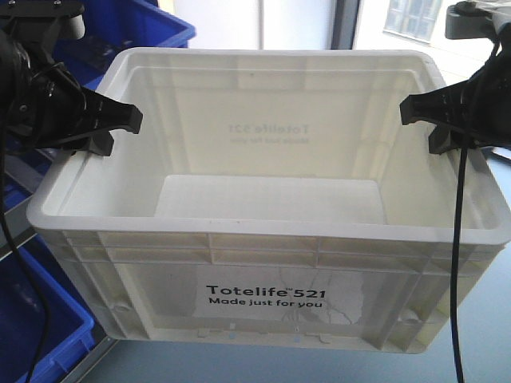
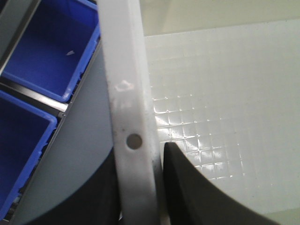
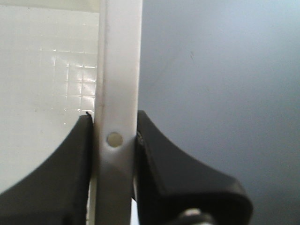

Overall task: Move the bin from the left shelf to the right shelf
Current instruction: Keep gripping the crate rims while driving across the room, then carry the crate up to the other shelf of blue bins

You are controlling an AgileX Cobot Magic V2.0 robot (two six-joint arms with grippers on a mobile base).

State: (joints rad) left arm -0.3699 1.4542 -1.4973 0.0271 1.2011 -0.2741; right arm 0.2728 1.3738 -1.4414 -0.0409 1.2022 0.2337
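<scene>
The white bin (image 1: 267,299) fills the front view, empty, with black "Totelife 521" print on its near wall. My left gripper (image 1: 112,126) is shut on the bin's left rim (image 2: 126,93), one black finger inside (image 2: 180,183) and one outside. On the opposite side, my right gripper (image 1: 423,124) is shut on the right rim (image 3: 117,93), with a finger (image 3: 159,159) pressed against each face. Both wrist views look straight down the rim and show the bin's gridded floor (image 2: 225,93).
Blue plastic bins (image 1: 120,32) stand behind and to the left of the white bin, with more (image 2: 51,42) below on the left. A grey-blue surface (image 3: 220,84) lies under and right of the bin. A window is at the back right.
</scene>
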